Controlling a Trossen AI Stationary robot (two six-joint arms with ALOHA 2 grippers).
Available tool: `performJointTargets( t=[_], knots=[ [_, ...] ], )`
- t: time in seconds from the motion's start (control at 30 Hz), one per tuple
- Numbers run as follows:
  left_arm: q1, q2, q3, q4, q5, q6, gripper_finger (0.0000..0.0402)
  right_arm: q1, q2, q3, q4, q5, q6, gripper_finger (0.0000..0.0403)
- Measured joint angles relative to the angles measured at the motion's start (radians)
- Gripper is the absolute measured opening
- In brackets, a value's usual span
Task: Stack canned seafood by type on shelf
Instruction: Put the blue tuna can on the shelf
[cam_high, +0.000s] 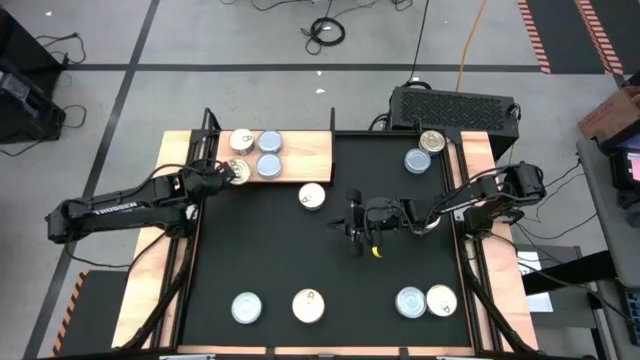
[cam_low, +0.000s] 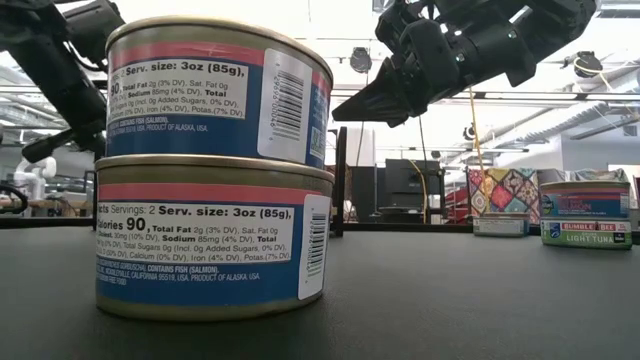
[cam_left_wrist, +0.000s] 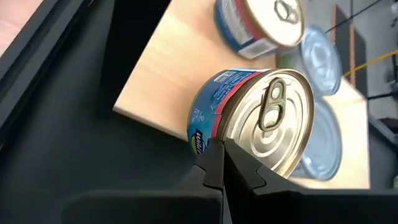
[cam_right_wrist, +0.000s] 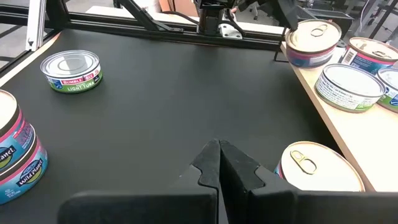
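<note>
From overhead I see the shelf (cam_high: 300, 155) lying in the upper left part of the black mat (cam_high: 270, 260) on the bench. Four tins sit on it: a gold one (cam_high: 241, 141), a blue-grey one (cam_high: 270, 143) beside it, another blue-grey one (cam_high: 268, 166) below that and a second gold one at the lower left. My left claw (cam_high: 226, 173) is at the shelf's left edge, fingers pressed together with nothing between them, tips against a gold tin (cam_high: 238, 172). In the left wrist view that tin (cam_left_wrist: 258, 118) shows its pull tab.

My right claw (cam_high: 356, 222) hangs at mid-frame over bare mat, also pressed together and holding nothing. A cream tin (cam_high: 312, 196) lies just left of it, off the shelf.

More tins are scattered: two at the upper right (cam_high: 424, 150), and along the bottom a grey one (cam_high: 246, 307), a cream one (cam_high: 309, 305) and a touching pair (cam_high: 426, 301). The low view has two salmon tins stacked (cam_low: 210, 170) close to the lens.
</note>
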Motion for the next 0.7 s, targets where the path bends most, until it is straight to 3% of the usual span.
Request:
performJointTargets(
  t=[0.7],
  knots=[
    [0.087,0.125,0.000,0.106,-0.049,0.001,0.0000,0.000,0.000,0.000,0.003,0.000,0.000,0.0000]
  ],
)
